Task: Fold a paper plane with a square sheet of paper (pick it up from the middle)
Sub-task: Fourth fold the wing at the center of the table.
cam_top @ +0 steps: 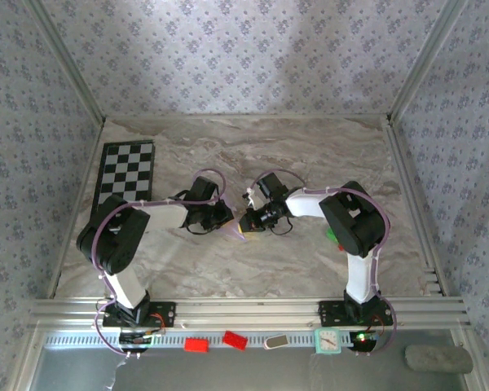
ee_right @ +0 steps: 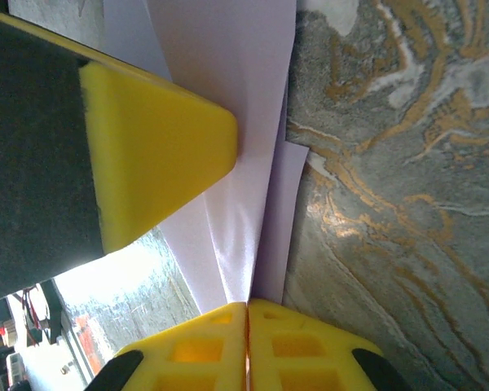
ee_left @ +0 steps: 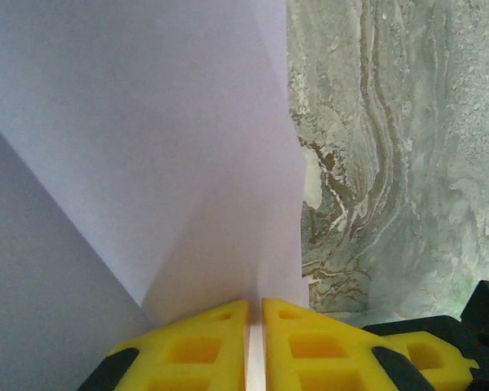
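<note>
- Both sets of jaws pressed together on the paper (ee_left: 147, 147): left gripper (ee_left: 255, 316), right gripper (ee_right: 247, 316).
- Paper stands between them (equally near), length running ahead of each.

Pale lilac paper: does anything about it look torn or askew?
Nothing stands out: the folded pale lilac paper, pinched by the left gripper and the right gripper, shows clean creases and no tears.

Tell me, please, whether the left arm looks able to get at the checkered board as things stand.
Probably not yet: the table towards the checkered board looks free, but the left pincer is shut on the lilac paper, which the right pincer also grips.
</note>
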`<state>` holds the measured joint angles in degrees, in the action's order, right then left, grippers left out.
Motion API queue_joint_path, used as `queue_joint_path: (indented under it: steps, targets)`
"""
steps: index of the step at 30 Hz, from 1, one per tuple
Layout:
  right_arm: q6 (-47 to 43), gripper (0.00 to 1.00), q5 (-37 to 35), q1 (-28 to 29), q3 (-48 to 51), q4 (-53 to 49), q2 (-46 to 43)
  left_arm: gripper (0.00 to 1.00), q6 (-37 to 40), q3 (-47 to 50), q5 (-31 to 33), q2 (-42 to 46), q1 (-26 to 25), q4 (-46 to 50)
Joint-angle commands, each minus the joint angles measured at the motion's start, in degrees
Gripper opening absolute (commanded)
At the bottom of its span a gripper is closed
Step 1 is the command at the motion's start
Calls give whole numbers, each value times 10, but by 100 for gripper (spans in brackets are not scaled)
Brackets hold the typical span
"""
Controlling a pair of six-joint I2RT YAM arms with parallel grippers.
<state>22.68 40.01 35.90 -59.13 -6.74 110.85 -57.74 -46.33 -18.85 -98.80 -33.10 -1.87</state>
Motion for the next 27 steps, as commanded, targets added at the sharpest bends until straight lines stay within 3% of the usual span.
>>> queue_joint_path:
  steps: [1,11,27]
  targets:
    - [-4,12,-23,2,0,-38,-10,13,-6,10,28,-11,6,23]
    - [27,19,-55,-9,33,-2,-98,10,-5,11,27,-19,6,26]
    - [29,10,-61,46,4,-6,-54,10,-9,9,23,-25,8,34]
